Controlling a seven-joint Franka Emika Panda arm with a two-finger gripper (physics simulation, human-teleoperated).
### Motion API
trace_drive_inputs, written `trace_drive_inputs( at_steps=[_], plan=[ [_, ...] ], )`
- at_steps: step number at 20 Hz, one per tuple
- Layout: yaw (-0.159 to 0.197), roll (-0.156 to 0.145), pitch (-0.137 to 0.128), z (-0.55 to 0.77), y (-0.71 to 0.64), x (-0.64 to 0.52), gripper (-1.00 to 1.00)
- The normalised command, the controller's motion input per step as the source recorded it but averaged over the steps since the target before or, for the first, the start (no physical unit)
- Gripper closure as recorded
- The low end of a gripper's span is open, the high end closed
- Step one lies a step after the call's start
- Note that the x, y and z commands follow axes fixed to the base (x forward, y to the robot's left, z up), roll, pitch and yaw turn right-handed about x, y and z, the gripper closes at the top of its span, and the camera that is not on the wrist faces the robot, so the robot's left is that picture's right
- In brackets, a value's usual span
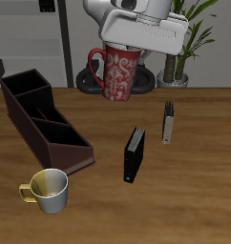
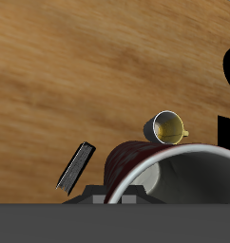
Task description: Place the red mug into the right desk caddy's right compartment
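The red mug (image 1: 117,74), red with a white swirling pattern and one loop handle, hangs in the air above the back of the table. My gripper (image 1: 123,48) is shut on its rim. In the wrist view the mug (image 2: 134,161) fills the lower right of the frame close to my gripper (image 2: 115,197), with its grey inside showing. The right desk caddy (image 1: 43,122), a long dark maroon box, lies on the table beside and below the mug, apart from it. Its right compartment (image 1: 22,88), the tall-walled end section, is at the caddy's back end and looks empty.
A white mug with a yellow handle (image 1: 49,189) stands near the table's front edge by the caddy's sloped low end; it also shows in the wrist view (image 2: 167,127). A black book (image 1: 135,154) and a grey book (image 1: 168,122) stand mid-table. A potted plant (image 1: 179,52) is behind.
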Motion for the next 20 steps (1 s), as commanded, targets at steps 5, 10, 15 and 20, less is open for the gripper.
trace_drive_inputs(
  at_steps=[5,10,15,20],
  plan=[
    [-0.014,-0.072,-0.015,0.25,-0.49,-0.48,1.0],
    [-0.029,-0.065,-0.017,0.14,-0.46,-0.43,1.0],
    [-0.006,-0.047,-0.021,0.08,-0.3,-0.3,1.0],
    [-0.025,-0.046,-0.044,0.15,-0.32,-0.35,1.0]
  ],
)
